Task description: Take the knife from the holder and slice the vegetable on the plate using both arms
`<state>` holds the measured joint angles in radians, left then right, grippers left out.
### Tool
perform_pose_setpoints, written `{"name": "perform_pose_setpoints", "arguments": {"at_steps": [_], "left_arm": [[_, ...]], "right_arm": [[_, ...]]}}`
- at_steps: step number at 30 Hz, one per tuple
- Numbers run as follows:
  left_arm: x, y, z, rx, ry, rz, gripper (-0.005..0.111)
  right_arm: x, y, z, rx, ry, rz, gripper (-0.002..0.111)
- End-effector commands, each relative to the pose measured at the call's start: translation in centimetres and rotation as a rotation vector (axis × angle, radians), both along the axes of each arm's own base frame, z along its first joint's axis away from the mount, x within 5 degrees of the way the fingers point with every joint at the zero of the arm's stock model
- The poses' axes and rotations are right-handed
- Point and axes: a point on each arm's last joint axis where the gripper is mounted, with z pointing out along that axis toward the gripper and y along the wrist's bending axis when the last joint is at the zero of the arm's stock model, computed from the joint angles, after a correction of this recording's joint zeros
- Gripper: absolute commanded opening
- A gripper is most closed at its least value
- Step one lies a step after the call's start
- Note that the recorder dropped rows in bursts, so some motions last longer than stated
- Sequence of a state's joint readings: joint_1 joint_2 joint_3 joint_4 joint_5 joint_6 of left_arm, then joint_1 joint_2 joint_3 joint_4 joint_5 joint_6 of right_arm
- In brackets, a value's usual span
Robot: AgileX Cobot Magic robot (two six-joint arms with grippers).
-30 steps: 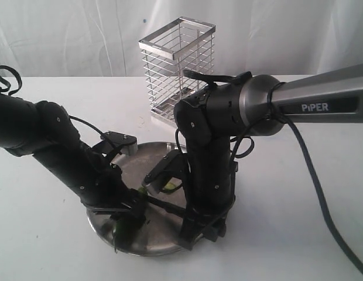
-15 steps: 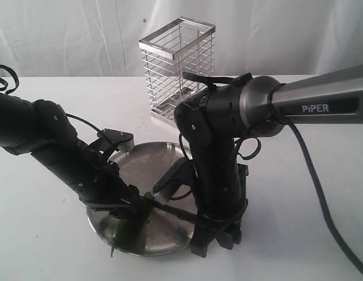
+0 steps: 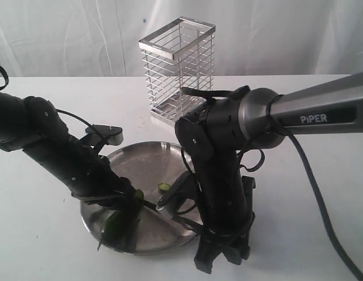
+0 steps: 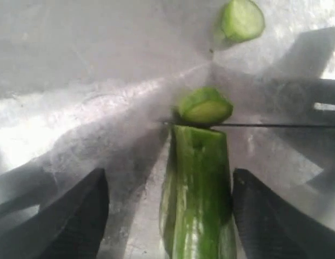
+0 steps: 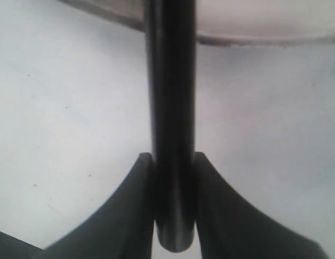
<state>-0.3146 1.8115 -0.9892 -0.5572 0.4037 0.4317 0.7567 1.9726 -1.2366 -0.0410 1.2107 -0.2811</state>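
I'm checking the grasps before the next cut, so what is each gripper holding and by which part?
The right gripper clamps the knife by its handle end. The left gripper's fingers stand either side of the vegetable; contact can't be told.

The right arm has shifted toward the camera, and a cut slice (image 3: pixel 164 187) now lies exposed on the plate (image 3: pixel 143 161).

Left arm (image 3: pixel 58 155): bulky matte blk segments, thin blk cable looped alongside. Right arm (image 3: pixel 222 158): blk jointed housings, grey metallic tube w/ white "PiPER" mark, thick blk cable trailing. Right hand (image 5: pixel 173 186): blk curved fingers.
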Motion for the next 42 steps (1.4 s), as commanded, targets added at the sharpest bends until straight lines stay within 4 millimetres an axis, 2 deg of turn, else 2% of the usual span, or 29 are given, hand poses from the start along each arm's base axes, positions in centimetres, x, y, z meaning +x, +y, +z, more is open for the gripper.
{"name": "perform_pose_setpoints", "arguments": {"at_steps": [1, 7, 18, 33, 36, 42], "left_arm": [[-0.1, 0.5, -0.8, 0.017, 0.031, 0.011, 0.063], [-0.2, 0.3, -0.7, -0.013, 0.051, 0.03, 0.063], [-0.3, 0.3, -0.7, -0.017, 0.058, 0.03, 0.063], [-0.4, 0.0, -0.5, -0.05, 0.074, 0.042, 0.063], [-0.5, -0.1, 0.2, -0.07, 0.06, 0.031, 0.063], [-0.9, 0.1, 3.3, -0.093, -0.042, 0.013, 0.063]], "right_arm": [[0.0, -0.3, 0.1, -0.024, -0.012, 0.002, 0.0], [1.0, 0.6, 1.2, 0.004, -0.064, 0.01, 0.0], [1.6, 2.3, -0.7, -0.073, -0.101, 0.121, 0.0], [2.4, 3.1, -0.1, -0.046, -0.131, 0.119, 0.0], [2.5, 3.1, -0.1, -0.047, -0.132, 0.123, 0.0], [2.5, 3.2, 0.0, -0.045, -0.136, 0.124, 0.0]]}}
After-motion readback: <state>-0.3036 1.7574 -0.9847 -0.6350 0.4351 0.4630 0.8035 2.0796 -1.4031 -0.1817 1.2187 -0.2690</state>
